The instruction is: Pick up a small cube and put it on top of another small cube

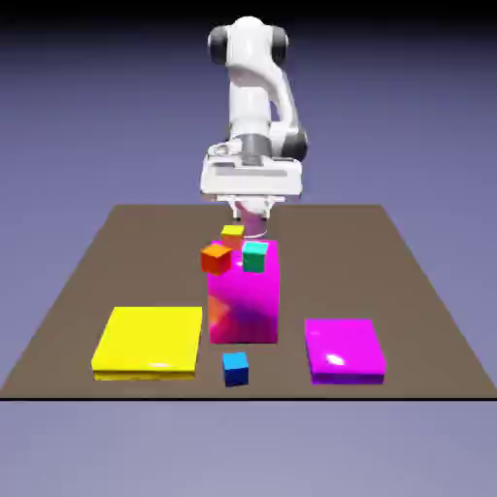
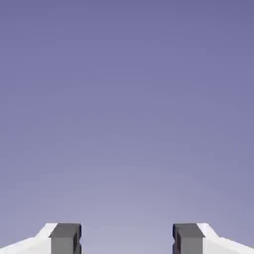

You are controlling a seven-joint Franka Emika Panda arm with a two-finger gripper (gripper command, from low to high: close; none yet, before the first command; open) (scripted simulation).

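Gripper (image 2: 127, 239) open, nothing between tips; hand view is only backdrop. I'd pitch the hand down, clear the tall magenta block (image 1: 245, 306), then drop straight onto the small blue cube (image 1: 235, 369), bottom centre of exterior frame, jaws square to its faces. Flanking it: yellow slab (image 1: 149, 340) lower left, magenta slab (image 1: 344, 349) lower right. Orange cube (image 1: 216, 259), teal cube (image 1: 255, 257) mid-frame.
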